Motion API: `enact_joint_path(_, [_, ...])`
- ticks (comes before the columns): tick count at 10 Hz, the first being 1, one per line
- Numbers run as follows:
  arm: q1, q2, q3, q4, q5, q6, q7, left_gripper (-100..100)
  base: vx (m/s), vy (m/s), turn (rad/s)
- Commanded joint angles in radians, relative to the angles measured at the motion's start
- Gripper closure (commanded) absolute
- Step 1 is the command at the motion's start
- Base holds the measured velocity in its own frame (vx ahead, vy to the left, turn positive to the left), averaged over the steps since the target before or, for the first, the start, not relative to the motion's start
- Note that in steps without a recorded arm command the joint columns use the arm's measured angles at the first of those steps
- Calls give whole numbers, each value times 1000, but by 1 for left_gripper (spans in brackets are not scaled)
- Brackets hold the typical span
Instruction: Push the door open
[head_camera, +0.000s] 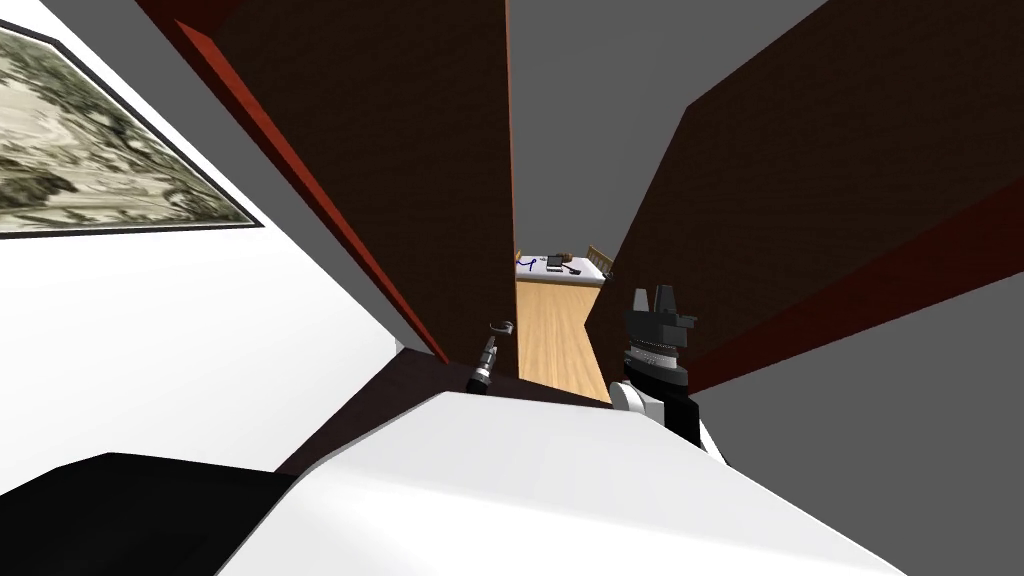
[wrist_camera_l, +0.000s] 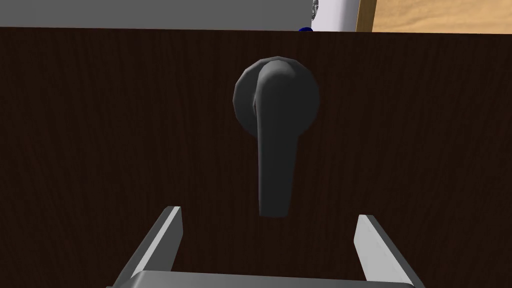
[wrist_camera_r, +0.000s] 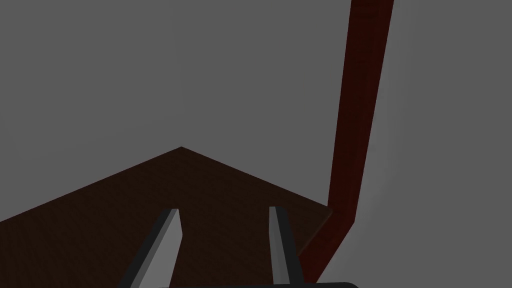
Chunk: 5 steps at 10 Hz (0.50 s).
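Note:
The dark brown door (head_camera: 400, 150) stands ajar just ahead of me, with a narrow gap at its free edge. Its dark grey lever handle (wrist_camera_l: 275, 140) sits on the door face straight in front of my left gripper (wrist_camera_l: 270, 240), whose fingers are open and stop just short of the lever's tip. The handle (head_camera: 490, 355) is small near the door's edge in the head view. My right gripper (head_camera: 662, 295) is raised by the dark brown panel (head_camera: 800, 200) right of the gap. Its fingers (wrist_camera_r: 167, 245) stand apart, holding nothing, over a dark brown surface (wrist_camera_r: 150, 200).
Through the gap lie a light wooden floor (head_camera: 555, 330) and a white table (head_camera: 560, 268) with small items. A red-brown frame (head_camera: 300, 170) borders the door on the left, with another strip (wrist_camera_r: 357, 125) in the right wrist view. A framed picture (head_camera: 100, 150) hangs on the white wall at left.

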<state>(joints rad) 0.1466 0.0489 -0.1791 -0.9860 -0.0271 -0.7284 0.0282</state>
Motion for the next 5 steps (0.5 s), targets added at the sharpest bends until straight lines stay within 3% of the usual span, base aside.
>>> enact_joint_path(1, [-10,-3,5,11,2,0,-2,-100,173,-29,-23])
enact_joint_path(4, [-26,-21,14,26,5,3,-4,-100,197,-26,-21])
enact_joint_path(5, [-23,-16,12,24,5,1,-4,-100,75,-13,-2])
